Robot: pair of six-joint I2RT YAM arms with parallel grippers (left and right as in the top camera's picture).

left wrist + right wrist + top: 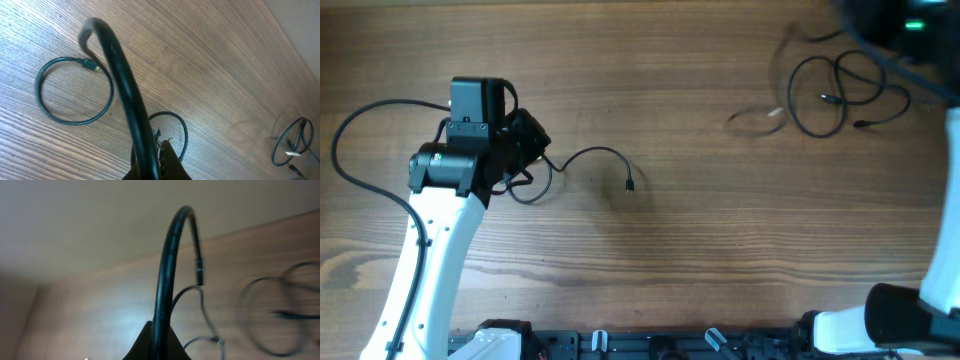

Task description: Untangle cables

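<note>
Left hand (535, 148) clamps cable (598, 150), mid-table (700, 250)

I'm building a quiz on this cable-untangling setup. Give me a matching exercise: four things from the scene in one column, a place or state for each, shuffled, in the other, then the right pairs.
Column one:
1. left gripper
2. right gripper
3. loose plug
4. another cable

Column two:
A. mostly coiled at the table's right end
B. shut on the left cable
C. lies free near the table's middle
D. shut on the right cable

Pairs: 1-B, 2-D, 3-C, 4-A.
</note>
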